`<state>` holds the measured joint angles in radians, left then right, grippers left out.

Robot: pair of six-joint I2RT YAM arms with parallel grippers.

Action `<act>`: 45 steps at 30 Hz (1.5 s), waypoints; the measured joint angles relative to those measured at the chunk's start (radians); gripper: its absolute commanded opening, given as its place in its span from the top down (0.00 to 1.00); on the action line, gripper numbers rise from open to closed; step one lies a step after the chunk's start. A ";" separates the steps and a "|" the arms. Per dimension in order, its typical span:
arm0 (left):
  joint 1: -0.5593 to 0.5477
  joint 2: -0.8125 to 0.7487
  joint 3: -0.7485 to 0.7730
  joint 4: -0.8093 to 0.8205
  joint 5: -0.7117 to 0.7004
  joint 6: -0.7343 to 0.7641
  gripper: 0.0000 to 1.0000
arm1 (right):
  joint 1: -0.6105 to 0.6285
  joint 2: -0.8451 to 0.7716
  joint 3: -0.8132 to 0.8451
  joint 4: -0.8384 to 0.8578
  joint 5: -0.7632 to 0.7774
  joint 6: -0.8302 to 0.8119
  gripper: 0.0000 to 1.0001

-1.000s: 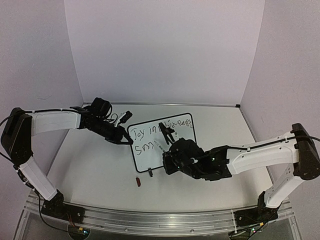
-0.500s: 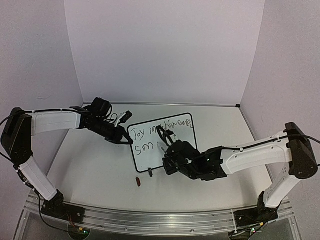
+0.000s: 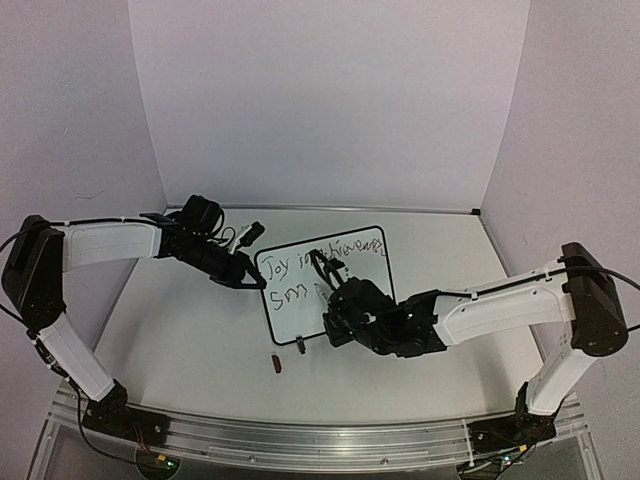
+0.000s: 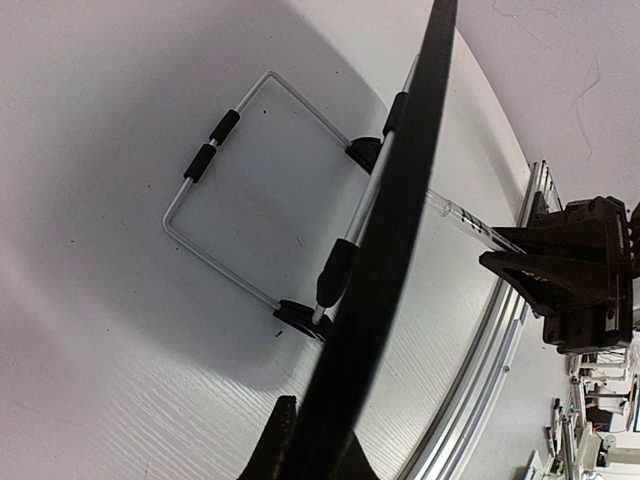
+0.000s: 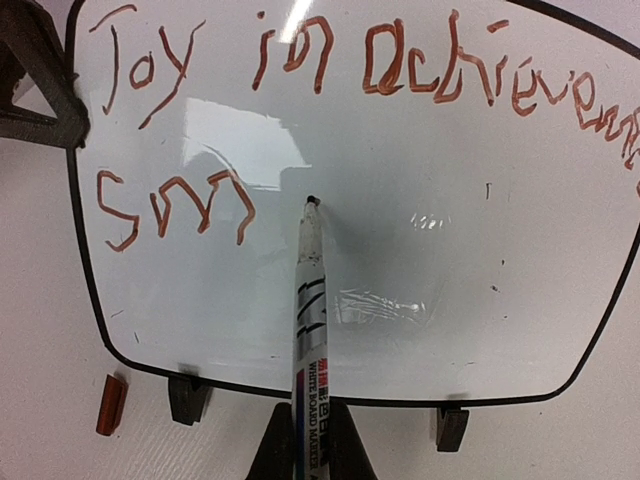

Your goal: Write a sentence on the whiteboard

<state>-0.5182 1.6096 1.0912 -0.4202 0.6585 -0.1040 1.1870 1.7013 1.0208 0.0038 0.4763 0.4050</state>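
Note:
The whiteboard stands tilted on the table, with "Joy in achievem…" in red along its top and "Sm" below. My left gripper is shut on its left edge; in the left wrist view that black frame edge runs up from between the jaws. My right gripper is shut on a whiteboard marker. Its tip rests at the board, just right of the "Sm". From above, the right gripper hangs over the board's lower middle.
A red marker cap lies on the table in front of the board's lower left corner, also the cap in the right wrist view. A wire stand props the board from behind. Purple walls enclose the table.
My right arm has shifted a little left and towards the board, carrying the marker tip along the second line. The left gripper and board have not moved.

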 measured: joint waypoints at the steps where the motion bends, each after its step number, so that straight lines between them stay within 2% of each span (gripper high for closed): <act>1: 0.000 0.000 0.000 0.000 0.000 0.000 1.00 | 0.000 0.001 0.003 0.001 -0.003 -0.004 1.00; 21: 0.000 0.000 0.000 0.000 -0.001 0.000 1.00 | 0.012 0.001 -0.037 0.022 -0.073 0.006 1.00; 45: 0.000 0.000 0.000 0.000 -0.004 0.000 1.00 | 0.006 0.019 0.017 0.000 0.006 0.000 1.00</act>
<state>-0.5182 1.6096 1.0912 -0.4202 0.6548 -0.1043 1.1934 1.7203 1.0377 0.0036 0.4826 0.4054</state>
